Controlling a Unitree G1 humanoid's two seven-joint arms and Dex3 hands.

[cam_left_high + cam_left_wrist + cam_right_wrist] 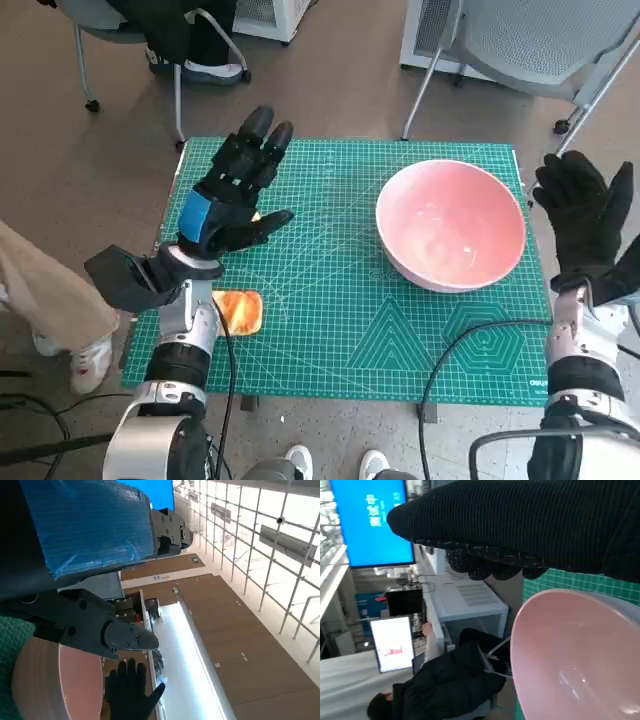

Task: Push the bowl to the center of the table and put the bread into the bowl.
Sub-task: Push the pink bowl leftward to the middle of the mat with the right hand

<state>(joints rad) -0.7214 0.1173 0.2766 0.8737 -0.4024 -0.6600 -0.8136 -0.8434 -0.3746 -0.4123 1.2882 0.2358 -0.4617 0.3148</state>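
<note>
The big round pink bowl (451, 238) is being left on the right side of the green gridded cutting mat (340, 330), with the toasted orange bread slice (239, 310) lying near the mat's left edge. Nothing is being held: the blue-taped left hand (232, 195) is hovering spread above the mat, and the gloved right hand (585, 215) is being held up spread just beside the bowl.
</note>
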